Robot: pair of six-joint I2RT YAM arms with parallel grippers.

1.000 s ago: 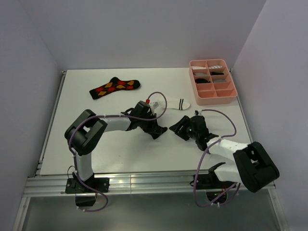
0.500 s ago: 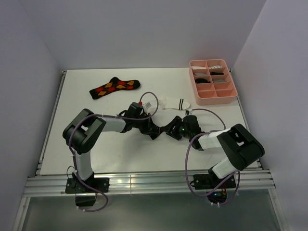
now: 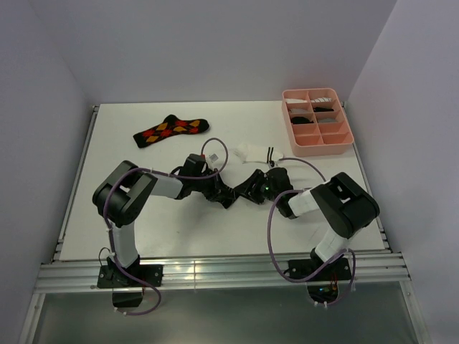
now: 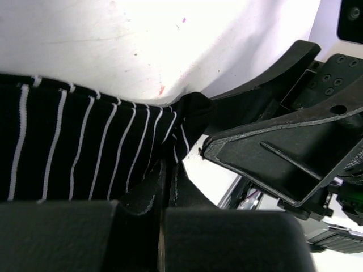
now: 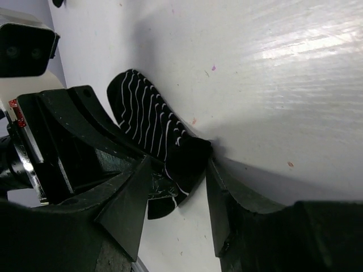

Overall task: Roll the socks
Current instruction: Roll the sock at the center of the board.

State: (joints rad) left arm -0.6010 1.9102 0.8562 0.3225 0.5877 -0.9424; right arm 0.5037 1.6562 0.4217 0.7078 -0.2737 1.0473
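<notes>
A black sock with thin white stripes (image 4: pixel 85 144) lies flat on the white table, and my left gripper (image 4: pixel 165 170) is shut on its edge. Its folded end (image 5: pixel 187 161) sits between the jaws of my right gripper (image 5: pixel 178 190), which stand apart around it; the fold touches the right-hand finger (image 5: pixel 224 192). Seen from above, the left gripper (image 3: pixel 224 196) and right gripper (image 3: pixel 248 191) meet tip to tip mid-table, hiding this sock. A short white sock with black cuff stripes (image 3: pixel 254 151) lies just behind them. The argyle sock (image 3: pixel 171 130) lies at the back left.
A pink compartment tray (image 3: pixel 338 144) with small rolled items stands at the back right. The right arm's cable (image 3: pixel 271 229) loops over the table near its base. Grey walls close in the table on three sides.
The right arm has swung left to the left gripper, and its jaws now straddle the striped sock's end, slightly narrower. The left gripper has shifted a little left, still shut.
</notes>
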